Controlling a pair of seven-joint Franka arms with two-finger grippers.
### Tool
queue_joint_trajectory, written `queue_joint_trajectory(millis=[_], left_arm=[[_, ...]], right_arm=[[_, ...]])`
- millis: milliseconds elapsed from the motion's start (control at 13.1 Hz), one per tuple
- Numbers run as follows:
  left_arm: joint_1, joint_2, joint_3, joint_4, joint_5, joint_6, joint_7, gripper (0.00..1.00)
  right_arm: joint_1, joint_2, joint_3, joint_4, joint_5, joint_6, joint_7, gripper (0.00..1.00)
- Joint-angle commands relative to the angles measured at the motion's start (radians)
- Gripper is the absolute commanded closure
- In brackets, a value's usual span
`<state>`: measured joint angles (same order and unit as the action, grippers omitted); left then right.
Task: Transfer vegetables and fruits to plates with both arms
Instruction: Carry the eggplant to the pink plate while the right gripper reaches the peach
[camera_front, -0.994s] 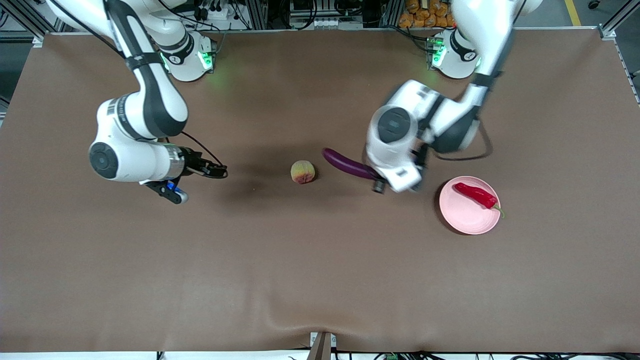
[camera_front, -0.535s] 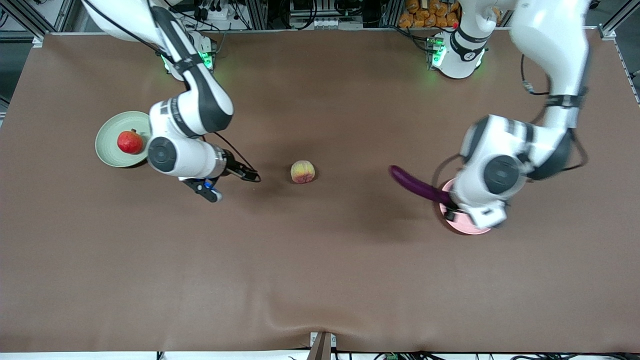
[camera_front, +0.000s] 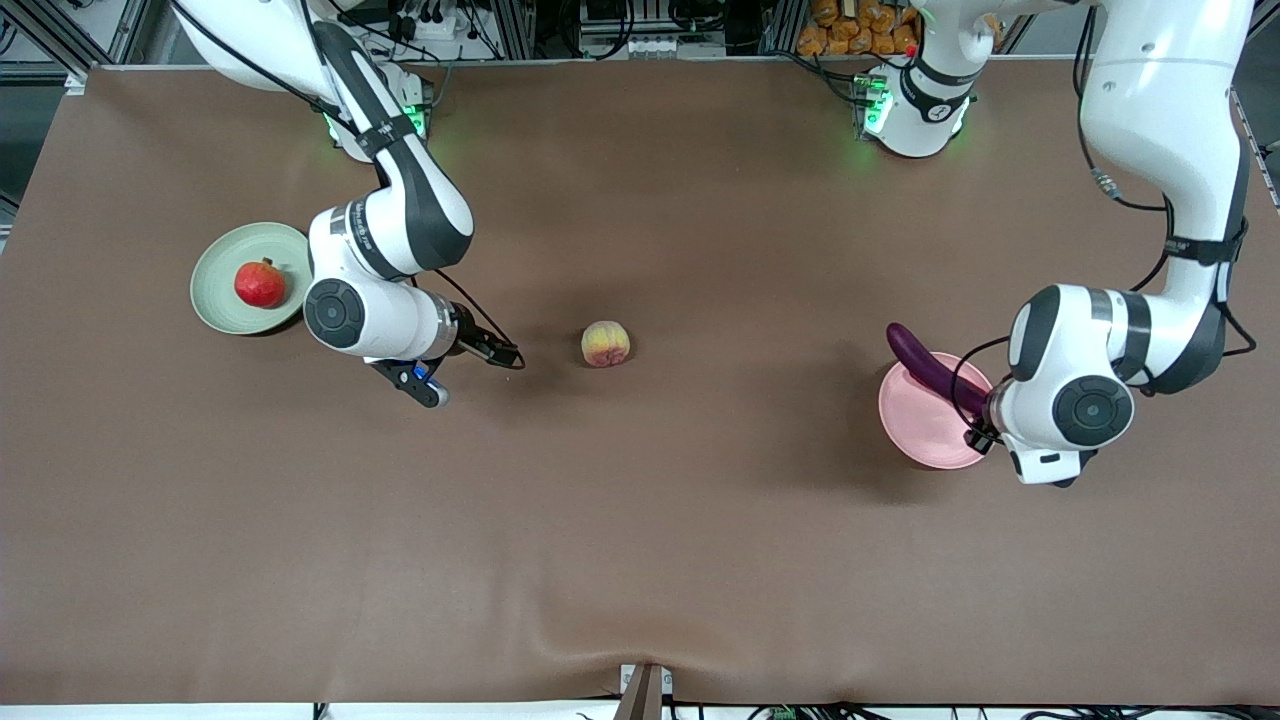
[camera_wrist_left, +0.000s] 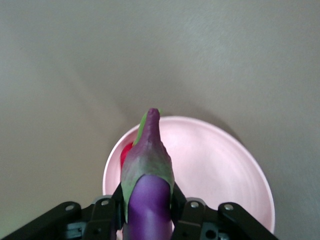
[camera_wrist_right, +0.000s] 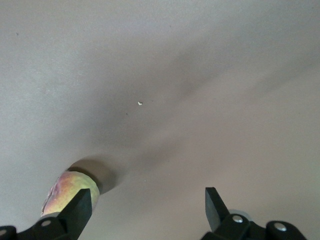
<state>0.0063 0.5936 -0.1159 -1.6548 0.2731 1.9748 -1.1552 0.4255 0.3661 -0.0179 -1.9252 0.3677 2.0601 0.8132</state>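
My left gripper (camera_front: 978, 424) is shut on the stem end of the purple eggplant (camera_front: 922, 364), holding it in the air over the pink plate (camera_front: 915, 428). In the left wrist view the eggplant (camera_wrist_left: 148, 172) sits between the jaws of the left gripper (camera_wrist_left: 148, 212) above the pink plate (camera_wrist_left: 220, 165); a bit of the red chili (camera_wrist_left: 125, 154) peeks out from under it. My right gripper (camera_front: 505, 355) is open well above the table, beside the peach (camera_front: 605, 344) and apart from it. The peach (camera_wrist_right: 61, 193) shows next to one right fingertip (camera_wrist_right: 81, 204). The pomegranate (camera_front: 260, 284) lies on the green plate (camera_front: 222, 248).
The brown tablecloth has a raised wrinkle at its edge nearest the front camera (camera_front: 640, 655). The two arm bases (camera_front: 375, 120) stand along the table edge farthest from the front camera.
The left arm has carried the eggplant from the table's middle toward its own end, over the pink plate. The right arm has swung away from the green plate toward the peach.
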Motion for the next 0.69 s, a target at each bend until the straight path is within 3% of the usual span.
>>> queue_joint_trajectory(millis=[0,153,611], left_arm=[[0.009,0.047,-0.014,0.027,0.038,0.059,0.026,1.00],[0.008,0.061,-0.016,0.049,0.038,0.081,0.026,1.00],[-0.017,0.138,-0.016,0.072,0.038,0.118,-0.037,1.00]], right_arm=[[0.001,-0.001,-0.001,0.003,0.013,0.005,0.008,0.00],[0.030,0.007,0.001,0.003,0.014,0.032,0.026,0.00],[0.209,0.141,0.001,0.049,0.108,0.330,0.314,0.00]])
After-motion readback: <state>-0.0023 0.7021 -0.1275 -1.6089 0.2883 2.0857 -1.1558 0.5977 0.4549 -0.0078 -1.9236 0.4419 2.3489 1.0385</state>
